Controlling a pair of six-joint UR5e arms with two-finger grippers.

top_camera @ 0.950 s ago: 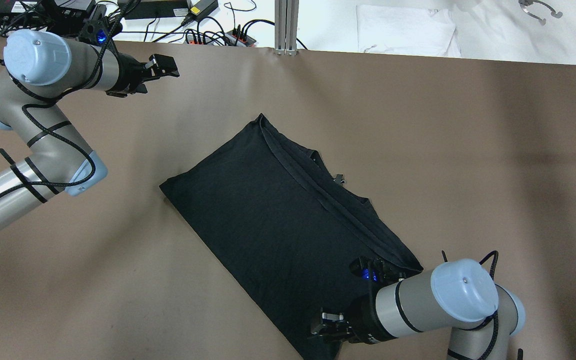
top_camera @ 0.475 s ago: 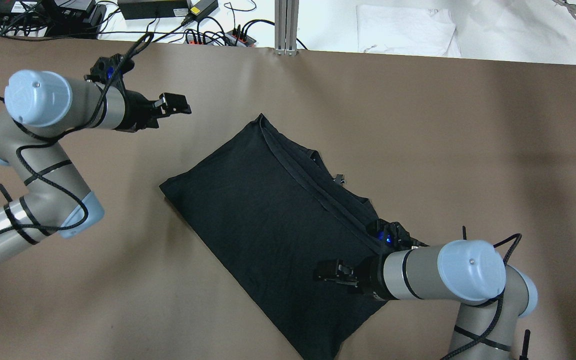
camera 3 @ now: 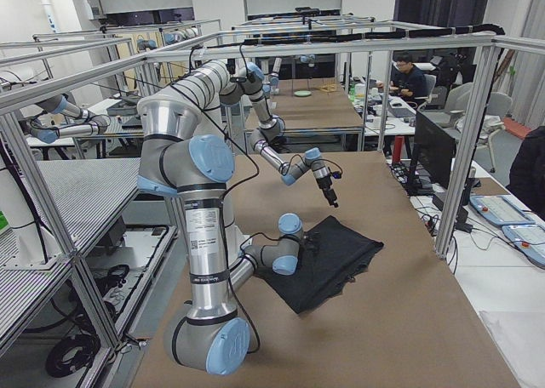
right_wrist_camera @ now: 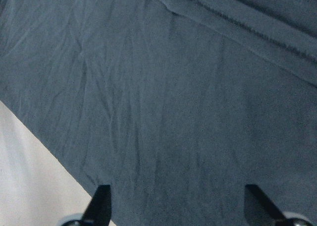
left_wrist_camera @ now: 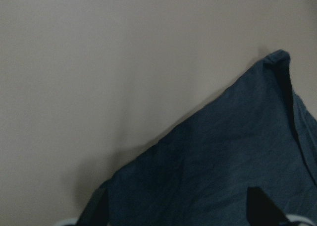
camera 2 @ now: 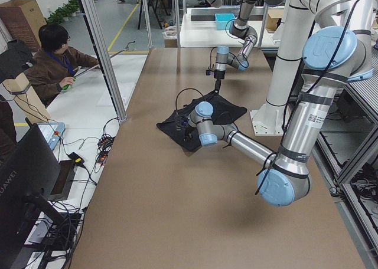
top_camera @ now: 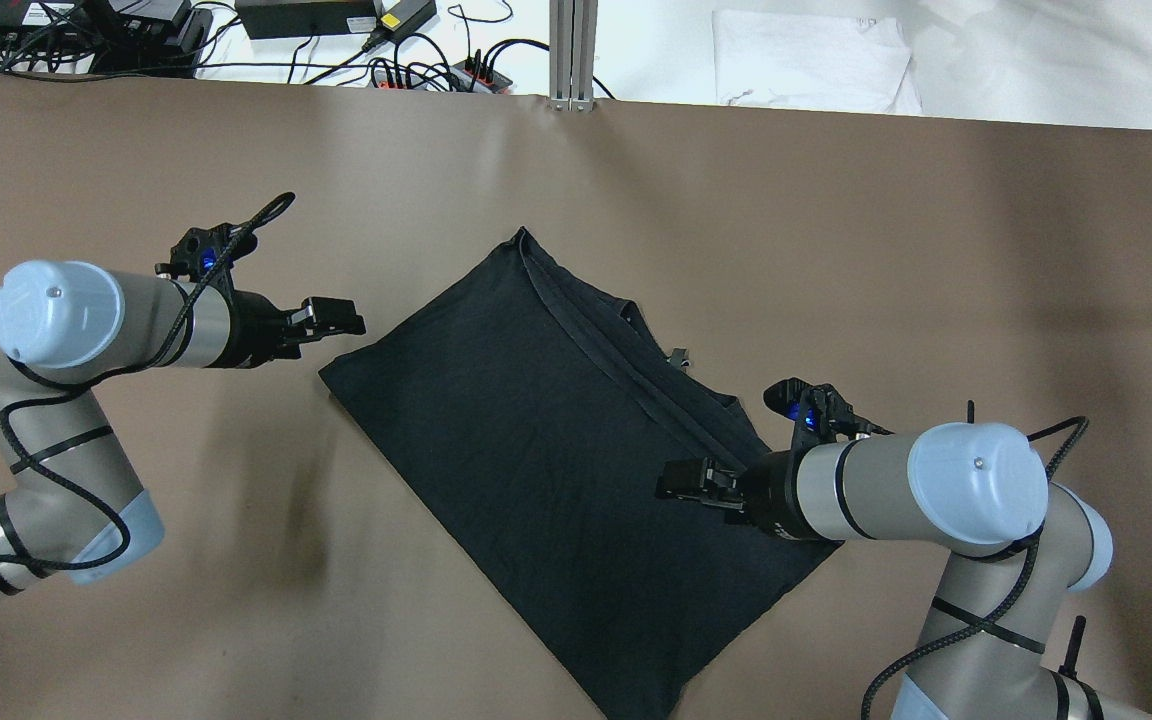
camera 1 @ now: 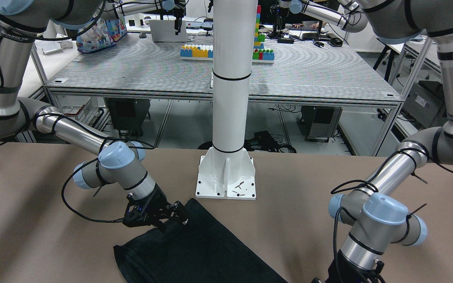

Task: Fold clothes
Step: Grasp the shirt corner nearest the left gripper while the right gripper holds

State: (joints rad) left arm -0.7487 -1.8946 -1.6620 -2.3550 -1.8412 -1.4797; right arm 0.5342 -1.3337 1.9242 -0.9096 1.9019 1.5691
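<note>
The black garment (top_camera: 536,440) lies folded flat and slantwise on the brown table, hemmed layers along its far-right edge. It also shows in the front view (camera 1: 203,251). My left gripper (top_camera: 336,318) is open and empty, just left of the garment's left corner; the left wrist view shows that corner (left_wrist_camera: 223,161) between the spread fingertips (left_wrist_camera: 262,206). My right gripper (top_camera: 681,480) is open and empty, low over the garment's right part; the right wrist view shows mostly fabric (right_wrist_camera: 173,102) under the spread fingertips (right_wrist_camera: 99,201).
The white post's base plate (camera 1: 226,177) stands on the table at the robot's side, close to the garment. A folded white cloth (top_camera: 811,60), cables and power strips (top_camera: 386,50) lie beyond the far edge. A person (camera 2: 56,56) sits off the table.
My left arm has swung from the far-left of the table down to the garment's left corner. My right gripper has moved from the garment's near edge to over its right part.
</note>
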